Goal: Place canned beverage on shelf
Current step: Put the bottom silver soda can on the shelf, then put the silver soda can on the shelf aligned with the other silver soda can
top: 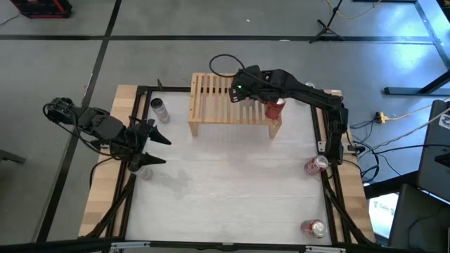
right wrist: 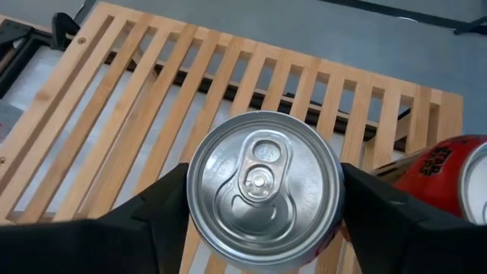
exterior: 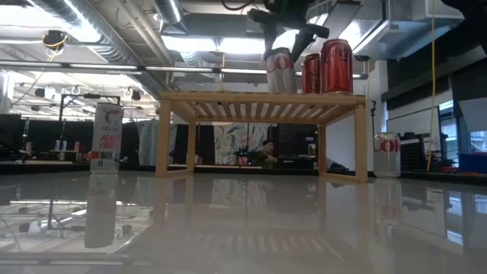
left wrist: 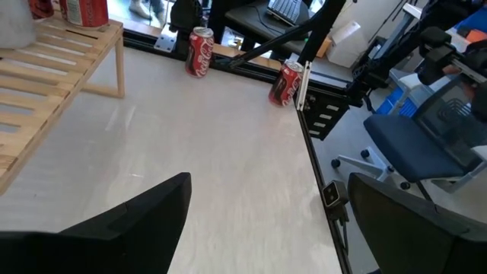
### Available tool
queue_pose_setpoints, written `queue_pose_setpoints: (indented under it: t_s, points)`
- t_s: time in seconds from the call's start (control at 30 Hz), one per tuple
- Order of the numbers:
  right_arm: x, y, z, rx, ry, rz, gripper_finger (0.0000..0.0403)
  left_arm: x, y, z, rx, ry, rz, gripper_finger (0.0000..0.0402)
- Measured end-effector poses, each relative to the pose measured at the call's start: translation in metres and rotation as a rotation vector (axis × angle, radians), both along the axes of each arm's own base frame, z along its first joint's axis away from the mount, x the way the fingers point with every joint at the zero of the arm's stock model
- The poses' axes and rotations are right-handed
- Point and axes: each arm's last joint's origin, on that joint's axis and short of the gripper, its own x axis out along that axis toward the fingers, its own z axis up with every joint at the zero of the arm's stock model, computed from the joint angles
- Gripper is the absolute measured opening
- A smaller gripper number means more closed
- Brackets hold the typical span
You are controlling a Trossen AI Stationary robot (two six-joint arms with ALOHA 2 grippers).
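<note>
The right pincer (right wrist: 262,221) is reaching over the shelf (top: 211,95), which is standing near the far edge of the counter (top: 232,183), and its two fingers are flanking a silver-topped can (right wrist: 262,186) from either side. The can is standing upright on the slatted top, its base resting on the slats in the low view, with the fingers pressed against its sides, so the pincer is gripping the can from above rather than letting it go; a top-down hold like this is keeping the can vertical so it will settle flat across the gaps between slats. Just beside it, toward the shelf's right end, two red cans (exterior: 327,67) are already standing, and the new can is being set next to them, probably to fill the shelf in a row from that end.

The left pincer (top: 144,144) is waiting near the counter's left edge, fingers spread wide and holding nothing. A white can (exterior: 106,137) is standing near the far-left corner, and two more red cans (top: 315,165) are lying or standing by the right edge, one toward the near-right corner, likely waiting their turn. Releasing looks like the remaining step for this can.
</note>
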Motion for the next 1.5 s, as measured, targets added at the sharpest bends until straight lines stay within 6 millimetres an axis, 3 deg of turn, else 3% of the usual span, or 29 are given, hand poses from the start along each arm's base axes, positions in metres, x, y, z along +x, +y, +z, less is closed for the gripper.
queue_pose_setpoints:
  t_s: [0.23, 0.6, 0.97, 1.3, 1.5]
  points:
    - [0.0, 0.0, 0.0, -0.006, 0.003, -0.003, 0.027, 0.0, 0.0, 0.0, 0.0, 0.0, 0.0, 0.0348]
    - [0.0, 0.0, 0.0, -0.015, 0.003, -0.006, 0.0331, 0.0, 0.0, 0.0, 0.0, 0.0, 0.0, 0.0348]
    - [-0.003, 0.0, 0.004, -0.024, -0.002, -0.009, 0.0317, 0.0, 0.0, 0.0, 0.0, 0.0, 0.0, 0.0348]
    - [-0.018, 0.004, 0.042, -0.09, -0.063, 0.015, 0.0305, 0.0, 0.0, 0.0, 0.0, 0.0, 0.0, 0.0348]
    - [-0.047, 0.01, 0.063, -0.054, -0.062, -0.008, 0.0304, -0.003, 0.001, 0.001, -0.005, -0.012, 0.001, 0.0348]
